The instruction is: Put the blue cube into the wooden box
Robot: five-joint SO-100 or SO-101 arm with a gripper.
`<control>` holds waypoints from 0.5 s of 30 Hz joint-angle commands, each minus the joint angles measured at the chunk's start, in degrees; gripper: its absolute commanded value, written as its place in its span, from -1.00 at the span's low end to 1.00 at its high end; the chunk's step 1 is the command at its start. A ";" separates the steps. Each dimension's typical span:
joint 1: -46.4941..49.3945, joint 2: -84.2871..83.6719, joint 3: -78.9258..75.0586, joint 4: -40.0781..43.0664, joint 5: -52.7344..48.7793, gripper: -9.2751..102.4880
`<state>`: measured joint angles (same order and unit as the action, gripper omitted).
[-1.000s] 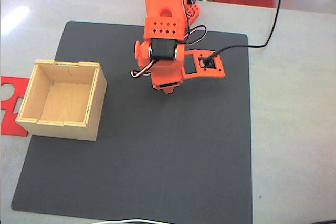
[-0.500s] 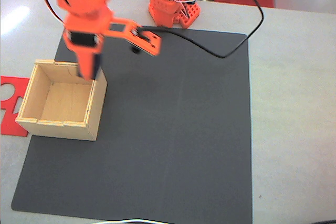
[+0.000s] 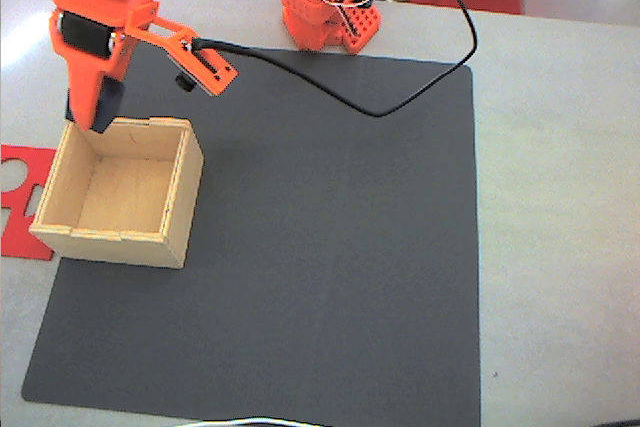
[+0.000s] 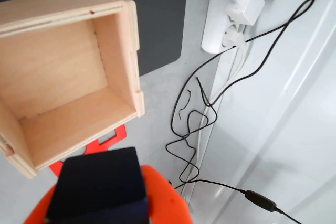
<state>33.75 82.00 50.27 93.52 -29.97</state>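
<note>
Cube (small, rigid, likely light) is pinched by its flat sides in the gripper, just beside the box.

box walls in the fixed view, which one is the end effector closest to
The far wall of the wooden box, the one toward the robot base. The end effector hangs at its left corner, holding the blue cube; the other three walls lie farther down the picture.

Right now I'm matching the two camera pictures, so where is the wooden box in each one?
Fixed view: the wooden box sits at the left, on the dark mat's left edge.
Wrist view: the wooden box is at upper left, its inside bare.
Shared landmark: the red sheet beside the box, peeking from under it in the wrist view.
</note>
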 commanded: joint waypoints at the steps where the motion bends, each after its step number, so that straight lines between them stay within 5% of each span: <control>1: 0.09 0.09 -2.11 -1.49 0.09 -0.83; 15: 0.79 -12.30 -2.11 -3.52 2.29 -0.83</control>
<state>34.01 69.79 50.27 90.88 -28.30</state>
